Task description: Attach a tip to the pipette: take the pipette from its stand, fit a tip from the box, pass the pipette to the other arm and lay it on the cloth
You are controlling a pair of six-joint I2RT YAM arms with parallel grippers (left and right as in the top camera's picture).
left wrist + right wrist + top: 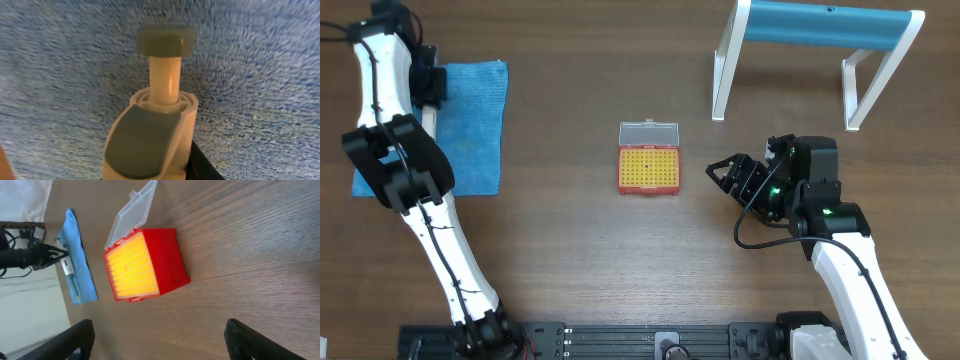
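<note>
Cloth (475,120) lay just below; we judged our left claw (428,98), clamped on the pipette (155,125), should lower flat; right claw (718,170) gaped.

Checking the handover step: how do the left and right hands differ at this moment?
The left hand holds the pipette; the right hand is empty. The left hand is shut, the right hand open. The left hand is over the blue cloth, the right hand over bare table beside the tip box. Both are dark.

A wooden table (580,270) carries a blue cloth (475,110) at left, an open red tip box (648,170) at centre, and a pipette stand (820,25) at far right.
</note>
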